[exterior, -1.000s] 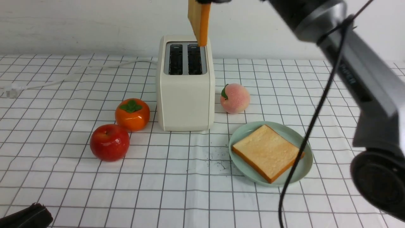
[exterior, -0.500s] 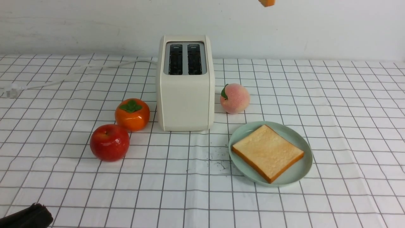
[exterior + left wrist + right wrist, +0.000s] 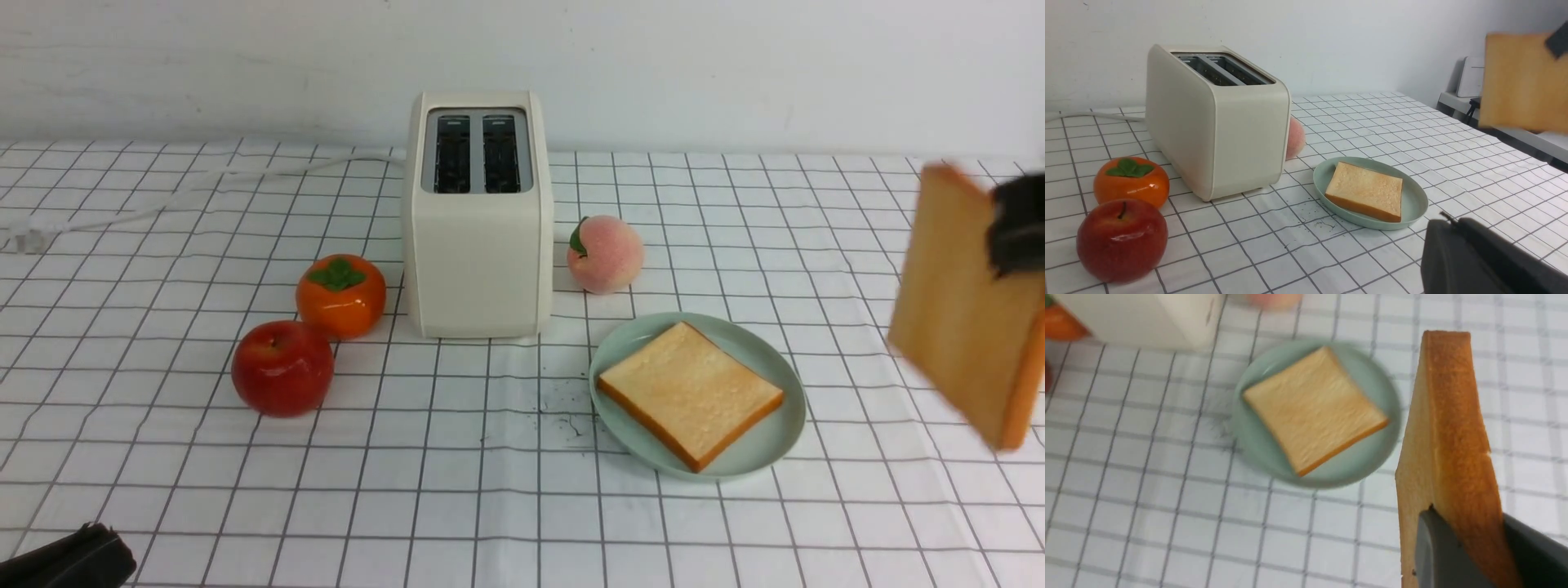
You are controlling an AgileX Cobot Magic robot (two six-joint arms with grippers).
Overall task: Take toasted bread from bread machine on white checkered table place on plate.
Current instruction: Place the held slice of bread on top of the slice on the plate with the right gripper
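Observation:
The cream bread machine (image 3: 478,212) stands at the back middle of the white checkered table (image 3: 457,490), both slots dark and empty. One slice of toasted bread (image 3: 690,392) lies flat on the mint-green plate (image 3: 785,377) in front and to the right of it. My right gripper (image 3: 1016,224) is shut on a second slice (image 3: 959,318), which hangs on edge in the air right of the plate. The right wrist view shows this slice (image 3: 1453,428) clamped in the gripper (image 3: 1466,517), with the plate (image 3: 1372,375) below and beyond it. My left gripper (image 3: 1449,222) is shut, well above the table near its front-left (image 3: 73,559).
A red apple (image 3: 282,367) and an orange persimmon (image 3: 341,294) sit left of the bread machine, a peach (image 3: 605,254) right of it, behind the plate. The white cord (image 3: 204,184) trails to the back left. Dark crumbs (image 3: 563,408) lie beside the plate.
The right arm lifted the slice up from the bread machine's right slot, out past the top of the view, then came down at the right edge beside the plate. The left gripper stayed put.

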